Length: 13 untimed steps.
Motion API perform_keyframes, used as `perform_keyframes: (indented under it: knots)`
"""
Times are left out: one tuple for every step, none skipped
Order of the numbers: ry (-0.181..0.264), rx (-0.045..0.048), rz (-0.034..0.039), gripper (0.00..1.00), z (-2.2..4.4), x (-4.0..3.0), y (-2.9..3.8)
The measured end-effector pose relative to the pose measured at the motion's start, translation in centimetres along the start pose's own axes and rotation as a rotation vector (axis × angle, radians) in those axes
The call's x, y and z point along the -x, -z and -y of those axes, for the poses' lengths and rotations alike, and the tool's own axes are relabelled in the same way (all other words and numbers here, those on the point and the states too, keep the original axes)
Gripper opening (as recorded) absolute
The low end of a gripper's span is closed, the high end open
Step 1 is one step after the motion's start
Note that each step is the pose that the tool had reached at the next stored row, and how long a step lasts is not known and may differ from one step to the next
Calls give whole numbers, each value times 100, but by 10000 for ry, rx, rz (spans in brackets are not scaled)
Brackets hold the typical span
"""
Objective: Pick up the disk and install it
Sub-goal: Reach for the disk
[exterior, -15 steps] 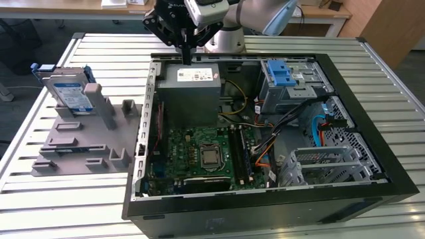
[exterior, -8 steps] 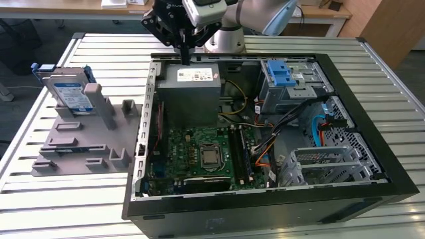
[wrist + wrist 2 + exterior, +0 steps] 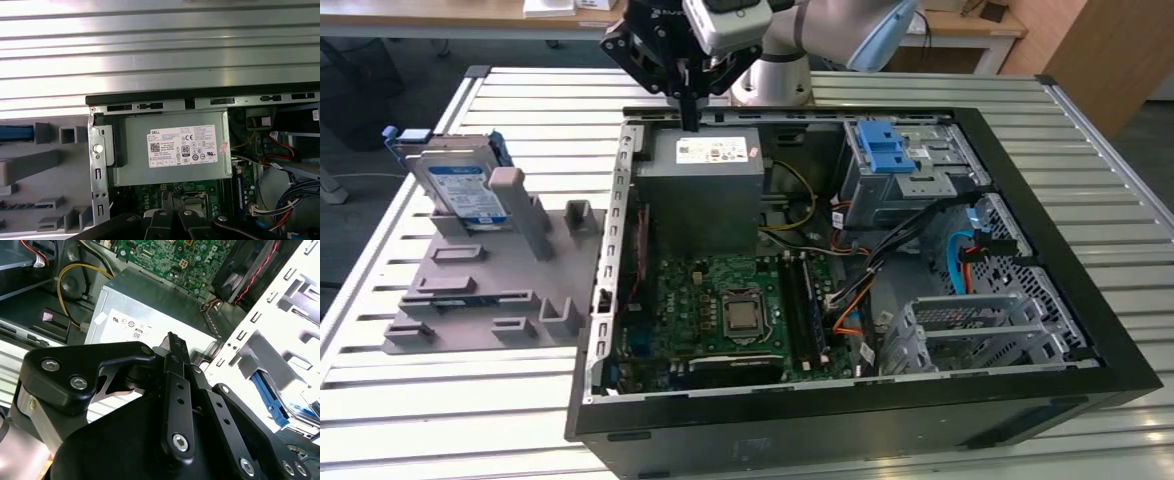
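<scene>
One disk (image 3: pixel 463 188), probably rigid, hefty, knock-sensitive, stands near the table's (image 3: pixel 520 88) edge, best gripped across its long edges; gripper (image 3: pixel 686 122) closed, empty

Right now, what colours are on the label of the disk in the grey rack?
White and blue on the disk, clearest in the exterior view.
</scene>
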<state>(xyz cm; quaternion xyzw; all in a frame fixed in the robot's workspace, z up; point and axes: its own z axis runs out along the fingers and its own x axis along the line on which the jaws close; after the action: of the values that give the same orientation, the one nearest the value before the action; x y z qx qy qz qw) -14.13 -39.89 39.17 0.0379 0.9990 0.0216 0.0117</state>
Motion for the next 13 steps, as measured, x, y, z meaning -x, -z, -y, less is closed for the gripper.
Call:
perform_keyframes:
  knots:
    - [0, 0, -3, 11, 0, -2, -1]
    - [0, 1, -5, 11, 0, -4, -3]
    - [0, 1, -7, 11, 1, -6, -4]
    - [0, 0, -9, 11, 1, -9, -5]
    - [-1, 0, -10, 11, 1, -12, -6]
    - [-1, 0, -12, 11, 1, -14, -7]
    - [0, 0, -14, 11, 2, -17, -8]
    - [0, 0, -16, 11, 2, -20, -9]
    - [0, 0, -17, 11, 2, -23, -10]
    - [-1, 0, -17, 11, 2, -27, -11]
    - [-1, 2, -16, 11, 3, -33, -13]
    - [0, 1, -17, 11, 3, -38, -13]
    - [0, 0, -18, 11, 3, -43, -14]
